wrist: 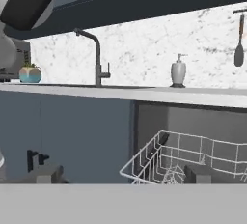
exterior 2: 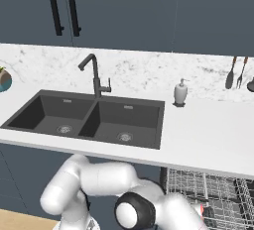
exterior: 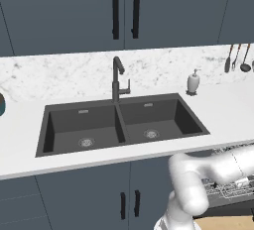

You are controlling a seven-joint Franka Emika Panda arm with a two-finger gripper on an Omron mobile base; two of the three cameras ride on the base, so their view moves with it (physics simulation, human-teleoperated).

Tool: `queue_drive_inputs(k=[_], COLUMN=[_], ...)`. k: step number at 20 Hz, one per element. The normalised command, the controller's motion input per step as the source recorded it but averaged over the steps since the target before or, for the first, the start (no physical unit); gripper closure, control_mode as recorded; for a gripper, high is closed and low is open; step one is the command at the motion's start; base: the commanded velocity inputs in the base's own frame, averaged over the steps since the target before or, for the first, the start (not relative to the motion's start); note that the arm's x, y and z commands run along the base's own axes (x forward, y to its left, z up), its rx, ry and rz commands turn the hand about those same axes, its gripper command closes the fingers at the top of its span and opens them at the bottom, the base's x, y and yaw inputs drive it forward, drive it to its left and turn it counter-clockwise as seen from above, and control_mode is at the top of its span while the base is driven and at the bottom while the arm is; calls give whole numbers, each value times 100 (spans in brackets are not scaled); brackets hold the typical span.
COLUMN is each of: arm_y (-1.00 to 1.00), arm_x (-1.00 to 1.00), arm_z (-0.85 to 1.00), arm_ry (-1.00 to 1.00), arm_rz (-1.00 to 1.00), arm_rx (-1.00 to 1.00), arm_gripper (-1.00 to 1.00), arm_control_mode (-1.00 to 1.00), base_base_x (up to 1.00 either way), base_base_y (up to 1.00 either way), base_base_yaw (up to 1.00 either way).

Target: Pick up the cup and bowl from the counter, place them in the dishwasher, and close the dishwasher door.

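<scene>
Plain white countertop (exterior: 225, 117) is running across the scene beneath slate-blue wall cabinets with black bar handles (exterior: 124, 8), carrying a dark double-basin sink (exterior: 121, 122) with a tall dark faucet (exterior: 117, 78) rising at its back edge. Just right of the sink, near the counter's back edge, a small white soap dispenser (exterior: 193, 82) is standing upright, and dark utensils (exterior 2: 237, 73) are hanging on the marble backsplash toward the right. At the counter's far left edge a small teal pot holding a plant (wrist: 30, 74) is sitting. Under the counter, right of the sink, the dishwasher (wrist: 193, 121) is standing open, its silver-grey wire rack (exterior 2: 211, 194) pulled forward with its long axis running along the counter's front edge; its drop-down front panel cannot be made out. The robot's white arm (exterior 2: 99, 184) is bending low in front of the slate-blue base cabinets (exterior: 84, 199), and the gripper (wrist: 118, 177) is pointing level toward the rack; whether its fingers are spread or pressed together cannot be told.
</scene>
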Motion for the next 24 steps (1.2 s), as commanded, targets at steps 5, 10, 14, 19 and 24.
queue_drive_inputs(k=[5, 10, 14, 19, 24], arm_y=[0, 0, 0, -1, -41], arm_x=[-4, 2, 15, 15, 61], arm_z=[-64, -61, -53, -33, -27], arm_ry=[-7, -6, -7, -4, -1], arm_rz=[-12, -18, -15, -9, -1], arm_rx=[5, 0, 2, 0, 0], arm_gripper=[-100, -100, -100, -100, -100], arm_control_mode=[-100, -100, -100, -100, -100], base_base_x=[0, 0, 0, 0, 0], base_base_y=[0, 0, 0, 0, 0], base_base_yaw=[0, 0, 0, 0, 0])
